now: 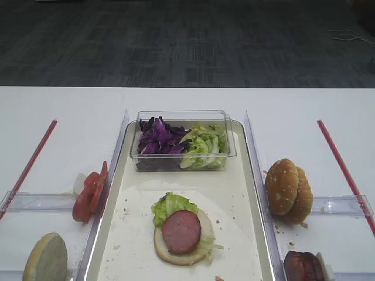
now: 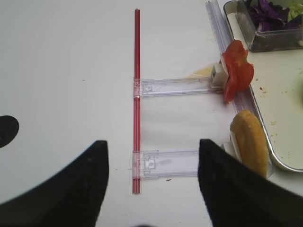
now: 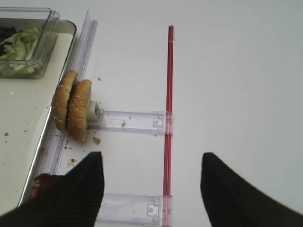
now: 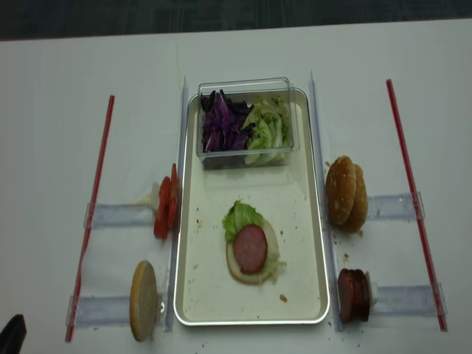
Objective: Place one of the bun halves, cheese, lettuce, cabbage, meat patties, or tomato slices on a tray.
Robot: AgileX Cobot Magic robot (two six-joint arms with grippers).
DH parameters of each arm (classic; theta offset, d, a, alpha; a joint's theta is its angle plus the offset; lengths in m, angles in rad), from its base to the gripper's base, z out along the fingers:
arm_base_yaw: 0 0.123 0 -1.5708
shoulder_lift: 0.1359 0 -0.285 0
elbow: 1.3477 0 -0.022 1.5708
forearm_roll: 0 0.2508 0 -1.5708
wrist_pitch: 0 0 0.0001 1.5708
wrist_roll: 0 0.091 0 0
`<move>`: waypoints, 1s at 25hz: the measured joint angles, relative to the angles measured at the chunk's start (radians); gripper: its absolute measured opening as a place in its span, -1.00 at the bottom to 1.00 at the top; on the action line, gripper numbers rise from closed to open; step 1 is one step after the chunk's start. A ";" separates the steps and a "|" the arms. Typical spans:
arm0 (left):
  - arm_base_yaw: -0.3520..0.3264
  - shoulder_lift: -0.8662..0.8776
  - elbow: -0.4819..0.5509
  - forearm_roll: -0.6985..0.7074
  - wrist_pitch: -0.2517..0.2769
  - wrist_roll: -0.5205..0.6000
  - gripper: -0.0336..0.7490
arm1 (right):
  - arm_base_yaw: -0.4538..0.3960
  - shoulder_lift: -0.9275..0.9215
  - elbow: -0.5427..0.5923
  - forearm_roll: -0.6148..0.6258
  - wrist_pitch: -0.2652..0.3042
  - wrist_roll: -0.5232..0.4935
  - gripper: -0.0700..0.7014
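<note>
The cream tray (image 4: pixel 295 251) holds a pale bun half (image 1: pixel 176 254) topped with lettuce (image 1: pixel 171 206) and a meat patty (image 1: pixel 181 232). Two sesame bun halves (image 1: pixel 288 191) stand on edge right of the tray, with more meat patties (image 4: pixel 354 295) nearer. On the left stand tomato slices (image 1: pixel 89 196) and a pale bun half (image 1: pixel 45 257). Cabbage (image 1: pixel 157 137) and lettuce (image 1: pixel 205 143) fill a tub. Cheese is out of view. My right gripper (image 3: pixel 151 154) hangs open over the table, right of the patties. My left gripper (image 2: pixel 152 142) is open and empty, left of the pale bun (image 2: pixel 250 144).
The clear tub (image 1: pixel 231 140) sits at the tray's far end. Red rods (image 1: pixel 343 167) (image 1: pixel 29 164) run along both outer sides, joined to clear plastic holders (image 3: pixel 135 121) (image 2: pixel 173 86). Clear rails (image 1: pixel 253 146) flank the tray. Crumbs lie near the sesame buns.
</note>
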 joint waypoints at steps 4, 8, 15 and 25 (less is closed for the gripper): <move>0.000 0.000 0.000 0.000 0.000 0.000 0.16 | 0.000 -0.063 0.003 0.000 -0.007 -0.002 0.36; 0.000 0.000 0.000 0.000 0.000 0.000 0.16 | 0.000 -0.130 0.008 0.002 -0.018 -0.002 0.36; 0.000 0.000 0.000 0.000 0.000 0.000 0.16 | 0.000 -0.227 0.015 0.002 -0.028 -0.002 0.36; 0.000 0.000 0.000 0.000 0.000 0.000 0.16 | 0.000 -0.296 0.021 0.009 -0.035 -0.017 0.36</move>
